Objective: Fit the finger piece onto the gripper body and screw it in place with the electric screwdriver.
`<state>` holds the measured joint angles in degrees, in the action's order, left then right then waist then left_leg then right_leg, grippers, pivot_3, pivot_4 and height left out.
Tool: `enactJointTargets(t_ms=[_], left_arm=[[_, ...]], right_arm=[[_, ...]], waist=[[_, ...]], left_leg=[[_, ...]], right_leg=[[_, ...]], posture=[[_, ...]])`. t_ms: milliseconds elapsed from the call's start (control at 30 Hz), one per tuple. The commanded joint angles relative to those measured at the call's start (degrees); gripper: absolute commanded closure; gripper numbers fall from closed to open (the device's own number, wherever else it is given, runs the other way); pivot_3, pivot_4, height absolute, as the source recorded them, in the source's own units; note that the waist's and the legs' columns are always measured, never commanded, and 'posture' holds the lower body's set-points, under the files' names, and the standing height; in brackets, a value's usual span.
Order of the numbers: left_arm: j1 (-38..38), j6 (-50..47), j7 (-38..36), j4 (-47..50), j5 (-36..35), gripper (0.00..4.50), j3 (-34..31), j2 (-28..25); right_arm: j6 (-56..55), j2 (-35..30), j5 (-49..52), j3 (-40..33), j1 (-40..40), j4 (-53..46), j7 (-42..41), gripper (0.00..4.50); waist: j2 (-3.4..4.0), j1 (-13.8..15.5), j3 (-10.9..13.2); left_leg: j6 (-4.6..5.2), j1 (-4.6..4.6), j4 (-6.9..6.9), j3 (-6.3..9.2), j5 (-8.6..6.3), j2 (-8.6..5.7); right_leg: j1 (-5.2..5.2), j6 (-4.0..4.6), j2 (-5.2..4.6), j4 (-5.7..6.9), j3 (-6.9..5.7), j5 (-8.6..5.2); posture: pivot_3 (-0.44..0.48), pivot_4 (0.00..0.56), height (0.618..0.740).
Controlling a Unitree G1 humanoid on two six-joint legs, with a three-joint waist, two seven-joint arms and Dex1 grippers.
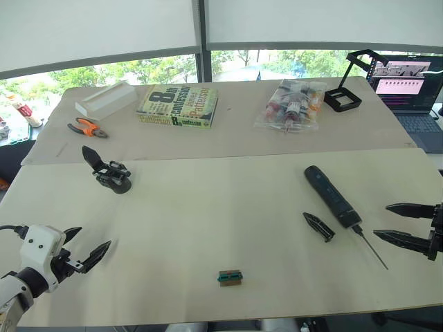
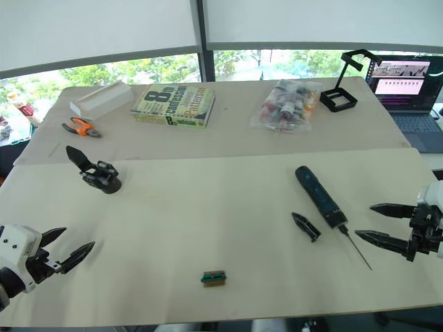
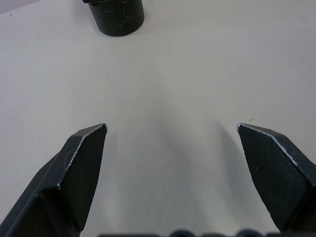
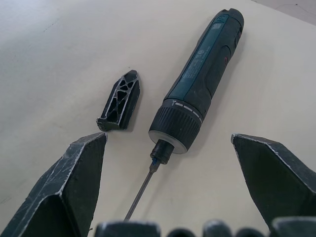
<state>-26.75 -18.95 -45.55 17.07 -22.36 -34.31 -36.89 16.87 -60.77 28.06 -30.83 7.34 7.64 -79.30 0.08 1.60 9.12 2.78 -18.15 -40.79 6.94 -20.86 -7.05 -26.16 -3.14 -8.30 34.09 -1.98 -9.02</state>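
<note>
The electric screwdriver [image 1: 331,196] lies flat on the table at the right, its thin bit [image 1: 372,250] aimed at the near edge. Just left of it lies the small black finger piece [image 1: 318,226], also seen close up in the right wrist view [image 4: 120,100] beside the screwdriver [image 4: 203,81]. My right gripper [image 1: 392,221] is open, hovering just right of the bit. The gripper body [image 1: 109,171] stands at the far left of the table with its pointed finger upright. My left gripper [image 1: 88,244] is open near the front left edge, well short of the gripper body [image 3: 117,15].
A small green-brown block [image 1: 230,278] sits near the front edge. On the rear table are orange-handled pliers [image 1: 87,127], a white box [image 1: 106,100], a book [image 1: 178,106], a bag of bottles [image 1: 292,104], a black stand [image 1: 349,86] and a laptop [image 1: 412,93].
</note>
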Motion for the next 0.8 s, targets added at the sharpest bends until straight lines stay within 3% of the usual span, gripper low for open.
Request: enactJointTargets(t_ms=[33, 400, 600, 800], left_arm=[[1.13, 0.28, 1.28, 0.51, -0.43, 0.0, -0.51, -0.2], [13.43, 1.89, 8.28, -6.7, 3.08, 0.0, 4.42, 1.25], [22.16, 5.16, 8.75, -15.88, 4.8, 0.0, 9.17, 1.56], [32.08, 8.97, 10.23, -26.89, 6.92, 0.0, 13.52, 2.71]], right_arm=[[0.0, -1.04, 0.8, -1.01, -1.68, -1.53, 0.2, 0.05], [12.88, -2.27, 9.85, 11.83, -19.97, -15.99, -1.14, 0.05], [17.12, 1.81, 14.18, 17.81, -30.0, -21.75, 1.48, 0.05], [19.17, 4.68, 15.45, 21.34, -34.31, -24.54, 3.27, 0.05]], waist=[[0.0, -0.02, 0.0], [-0.01, -0.59, 0.01], [-0.09, -0.26, -0.01], [-0.19, 0.04, -0.05]], left_leg=[[0.0, 0.0, 0.0, 0.0, 0.0, 0.0], [-0.09, 0.02, -0.05, -0.11, 0.05, 0.09], [-0.08, -0.05, -0.07, -0.09, 0.05, 0.08], [-0.07, -0.11, -0.16, -0.08, 0.06, 0.06]], right_leg=[[0.0, 0.0, 0.0, 0.0, 0.0, 0.0], [-0.01, 0.05, 0.13, -0.02, 0.15, 0.34], [-0.09, 0.03, 0.17, -0.05, 0.1, 0.38], [-0.17, 0.03, 0.17, -0.11, -0.04, 0.39]], posture=[[0.0, 0.15, 0.738], [0.0, 0.15, 0.738], [0.0, 0.15, 0.738], [0.0, 0.15, 0.738]])
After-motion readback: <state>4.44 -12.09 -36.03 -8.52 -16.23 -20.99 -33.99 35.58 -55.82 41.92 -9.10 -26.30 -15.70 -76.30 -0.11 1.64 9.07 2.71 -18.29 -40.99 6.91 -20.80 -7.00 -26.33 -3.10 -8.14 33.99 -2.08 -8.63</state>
